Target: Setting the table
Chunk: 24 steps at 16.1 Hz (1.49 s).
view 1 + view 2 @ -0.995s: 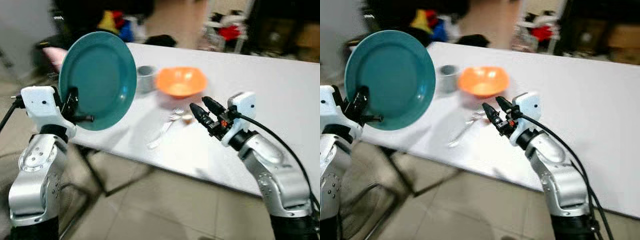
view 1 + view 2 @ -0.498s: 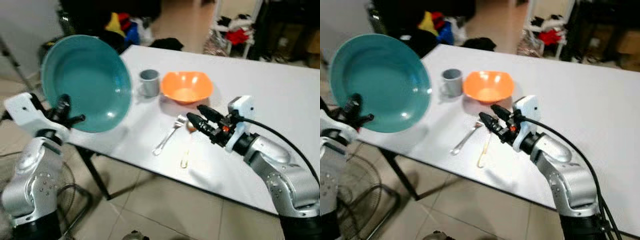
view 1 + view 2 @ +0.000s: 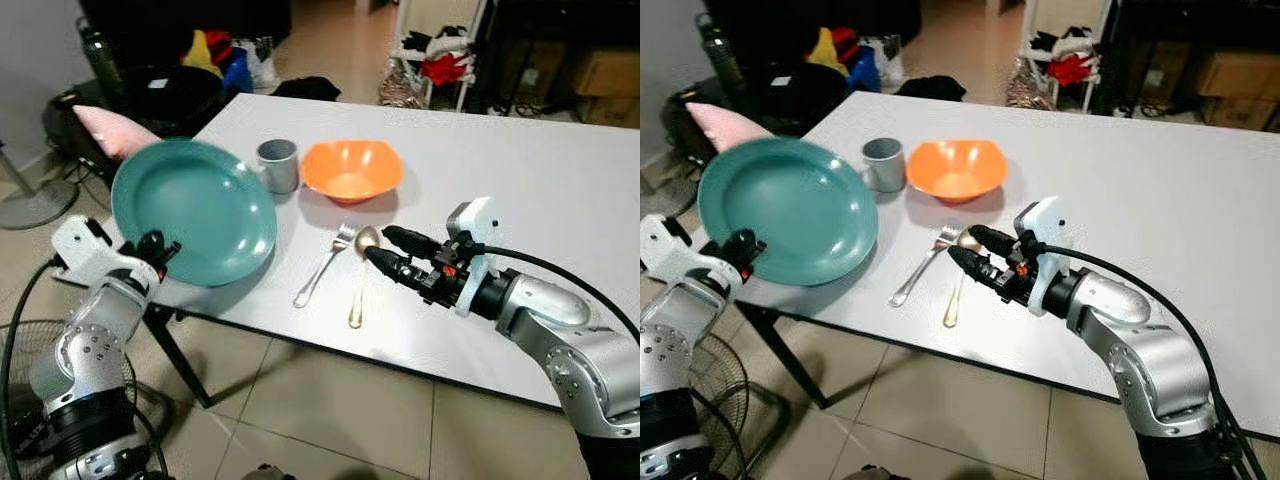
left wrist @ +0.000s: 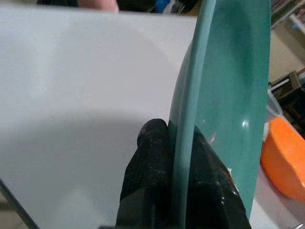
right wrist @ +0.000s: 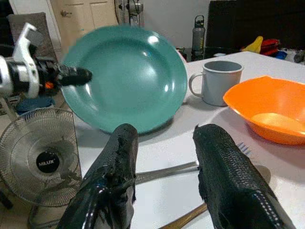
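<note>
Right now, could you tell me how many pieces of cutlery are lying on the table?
2: a fork lies in front of the orange bowl, and a spoon lies beside it, nearer the open right gripper.

A lived-in home: white dining table (image 3: 560, 180), tiled floor (image 3: 330, 400), clothes rack (image 3: 430, 50), floor fan (image 5: 45, 160)

We count one teal plate (image 3: 195, 210) at nine o'clock, one grey mug (image 3: 277, 164) and one orange bowl (image 3: 351, 170) toward twelve, one fork (image 3: 324, 264) and one spoon (image 3: 360, 275) at centre, all but the plate on one white table (image 3: 560, 180).
</note>
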### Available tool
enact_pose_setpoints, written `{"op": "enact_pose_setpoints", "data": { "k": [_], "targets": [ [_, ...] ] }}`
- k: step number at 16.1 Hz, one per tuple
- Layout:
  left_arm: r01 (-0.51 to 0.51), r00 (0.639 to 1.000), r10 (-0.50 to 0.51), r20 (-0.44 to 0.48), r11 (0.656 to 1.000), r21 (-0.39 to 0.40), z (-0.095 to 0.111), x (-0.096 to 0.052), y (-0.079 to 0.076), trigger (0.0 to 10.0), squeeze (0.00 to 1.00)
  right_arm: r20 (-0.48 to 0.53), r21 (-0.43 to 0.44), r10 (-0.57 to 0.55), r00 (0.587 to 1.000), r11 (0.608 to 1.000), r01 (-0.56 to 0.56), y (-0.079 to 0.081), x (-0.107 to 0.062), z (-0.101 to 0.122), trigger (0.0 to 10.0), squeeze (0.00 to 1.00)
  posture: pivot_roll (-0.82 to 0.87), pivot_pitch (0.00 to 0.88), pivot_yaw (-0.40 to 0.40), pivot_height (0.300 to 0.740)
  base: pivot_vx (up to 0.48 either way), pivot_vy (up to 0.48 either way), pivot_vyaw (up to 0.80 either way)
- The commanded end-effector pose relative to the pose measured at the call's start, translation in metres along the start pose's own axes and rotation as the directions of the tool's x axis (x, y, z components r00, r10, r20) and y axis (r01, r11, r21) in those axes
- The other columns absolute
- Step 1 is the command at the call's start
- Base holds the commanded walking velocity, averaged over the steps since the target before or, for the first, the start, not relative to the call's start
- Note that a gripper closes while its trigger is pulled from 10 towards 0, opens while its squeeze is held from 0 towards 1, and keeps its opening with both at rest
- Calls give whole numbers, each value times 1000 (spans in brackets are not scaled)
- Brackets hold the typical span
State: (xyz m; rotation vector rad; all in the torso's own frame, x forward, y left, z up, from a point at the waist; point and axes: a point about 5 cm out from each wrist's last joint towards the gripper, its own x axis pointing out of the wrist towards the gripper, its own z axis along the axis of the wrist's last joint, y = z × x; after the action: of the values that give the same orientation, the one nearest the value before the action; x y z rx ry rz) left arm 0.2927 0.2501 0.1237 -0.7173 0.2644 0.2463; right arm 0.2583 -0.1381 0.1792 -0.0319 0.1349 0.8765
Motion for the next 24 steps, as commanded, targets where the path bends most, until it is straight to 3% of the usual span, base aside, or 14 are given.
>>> {"op": "enact_pose_setpoints", "data": {
  "k": [1,5,9,11,21,23,24],
  "targets": [
    [5,1000,-5,-8,998,-70,3,3,-3,10000,0,0,-11,33,999,999,-33,5,2,4,10000,0,-110,0,113,740,0,0,0],
    [-104,990,82,-113,973,-206,-20,5,5,10000,0,-21,14,65,998,998,-65,11,1,1,10000,0,-115,0,112,740,0,0,0],
    [-131,981,79,-176,942,-309,-35,8,6,10000,0,-35,20,82,996,996,-82,11,0,1,10000,0,-119,0,110,740,0,0,0],
    [-128,975,48,-216,918,-374,-42,12,-1,10000,0,-44,26,93,995,995,-92,12,0,2,10000,0,-127,0,110,740,0,0,0],
    [-149,941,2,-339,900,-409,-68,15,-24,10000,0,-49,39,103,993,994,-101,11,-3,5,10000,0,-132,0,111,740,0,0,0],
    [-138,935,-18,-355,902,-409,-70,12,-29,10000,514,-52,36,103,993,994,-101,10,-3,6,10000,0,-130,0,112,740,0,0,0],
    [-139,935,-18,-355,901,-411,-71,11,-29,10000,514,-52,36,103,993,994,-101,10,-3,6,10000,0,-130,0,112,740,0,0,0]
  ]
}}
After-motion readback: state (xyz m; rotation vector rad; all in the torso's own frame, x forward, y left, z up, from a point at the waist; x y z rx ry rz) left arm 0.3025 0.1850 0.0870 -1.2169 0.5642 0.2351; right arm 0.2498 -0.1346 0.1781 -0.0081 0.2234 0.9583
